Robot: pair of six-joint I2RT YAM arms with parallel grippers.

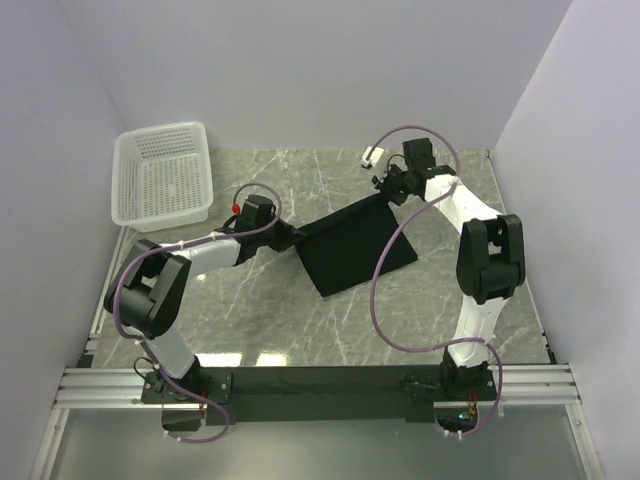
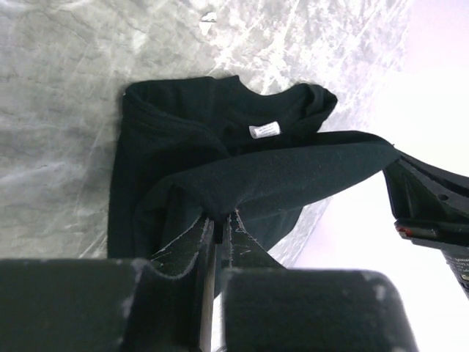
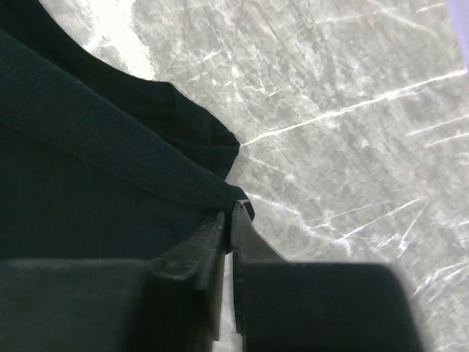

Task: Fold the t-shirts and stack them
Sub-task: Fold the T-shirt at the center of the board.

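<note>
Your left gripper point(image 2: 218, 220) and right gripper point(image 3: 233, 209) are both pinched tight on the t-shirt point(image 1: 355, 245) edge, mid table point(image 1: 250, 320). Probably a fold-over, hard to tell. Carry both corners level and lay them square.

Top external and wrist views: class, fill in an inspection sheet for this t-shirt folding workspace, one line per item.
Surface: grey marbled table, bare around the shirt.
Job's things: one black t-shirt mid-table, one edge raised and stretched between the pincers; white neck label showing.
Clutter: white mesh basket at the far left corner, nothing seen inside.
Pincers: left pincer shut on the raised edge; right pincer shut on the same edge's other end.
Cables: purple cable loops off each arm; the right one crosses the shirt's corner in the top view.
Surroundings: plain pale walls on three sides; metal rail at the near edge.
</note>
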